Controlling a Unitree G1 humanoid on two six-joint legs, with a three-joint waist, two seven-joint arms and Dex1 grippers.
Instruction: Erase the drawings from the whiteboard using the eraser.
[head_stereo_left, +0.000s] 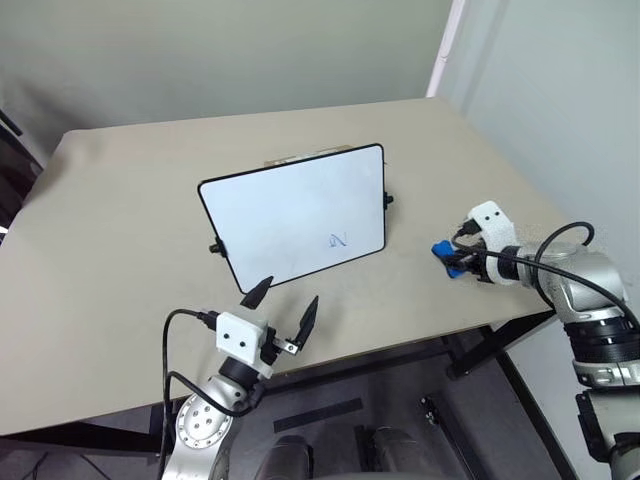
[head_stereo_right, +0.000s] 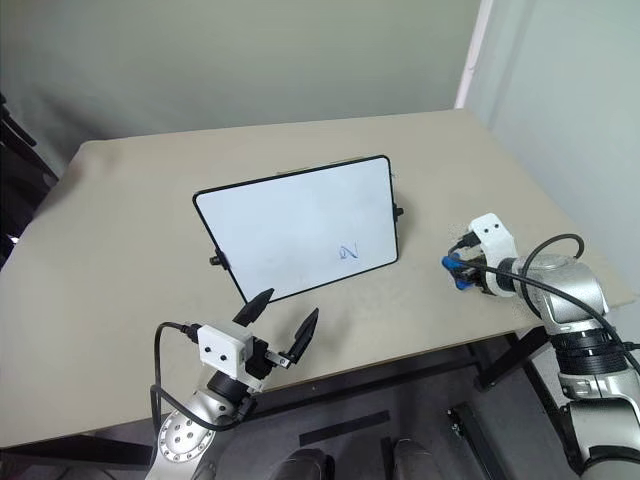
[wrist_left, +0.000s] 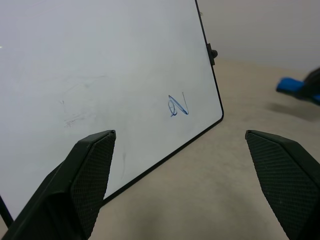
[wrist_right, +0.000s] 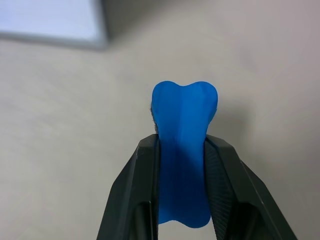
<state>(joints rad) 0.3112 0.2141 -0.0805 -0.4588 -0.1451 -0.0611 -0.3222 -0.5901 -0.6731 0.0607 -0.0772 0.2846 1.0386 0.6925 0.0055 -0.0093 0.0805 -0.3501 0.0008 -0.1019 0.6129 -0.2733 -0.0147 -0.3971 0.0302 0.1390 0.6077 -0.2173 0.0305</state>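
The whiteboard (head_stereo_left: 295, 212) stands tilted in the middle of the tan table, black-rimmed with small knobs at its sides. A small blue scribble, the drawings (head_stereo_left: 338, 240), sits near its lower right corner, also clear in the left wrist view (wrist_left: 178, 106). To the right of the board, above the table, my right gripper (head_stereo_left: 447, 256) is shut on the blue eraser (wrist_right: 183, 150), which sticks out between the two black fingers (wrist_right: 134, 195). My left gripper (head_stereo_left: 282, 304) hangs open in front of the board's lower edge, holding nothing.
The tan table (head_stereo_left: 120, 240) runs wide to the left of and behind the board. Its front edge passes under my left wrist, its right edge under my right arm. A grey wall stands behind and a white wall (head_stereo_left: 560, 90) to the right.
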